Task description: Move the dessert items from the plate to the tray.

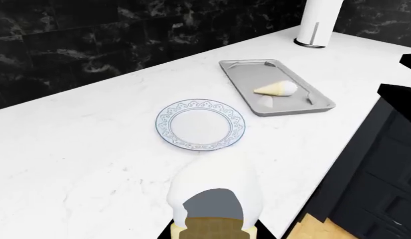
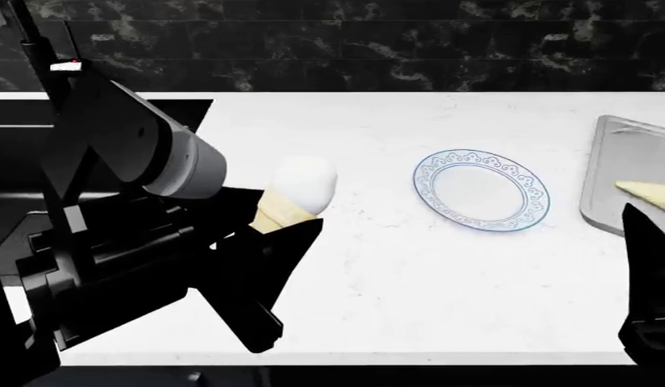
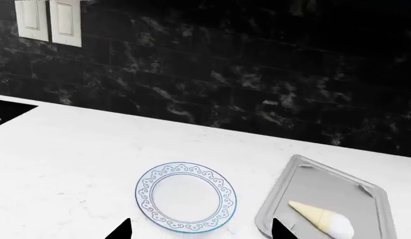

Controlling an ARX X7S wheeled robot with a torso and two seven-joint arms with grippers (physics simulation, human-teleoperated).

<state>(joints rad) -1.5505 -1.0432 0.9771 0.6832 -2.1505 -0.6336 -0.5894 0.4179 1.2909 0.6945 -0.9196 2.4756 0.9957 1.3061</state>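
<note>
Nearest the robot, the left tool is clamped on an ice-cream cone, its white scoop pointing away over the white marble worktop, well short of the plate. The blue-rimmed plate lies bare on the worktop, with open marble between it and the held cone. Just beside the plate, on the side away from the left arm, sits the light-grey tray, apart from the plate by a narrow strip of worktop; inside it lies a second ice-cream cone on its side, and close by it a small white oval lump. The right tool hangs in front of the tray's near end with its two dark tips spread apart, holding nothing. Beyond the tray stands a white paper-towel roll near the black marbled wall, and two pale switch plates are fixed to that wall far off to the plate's other side.
</note>
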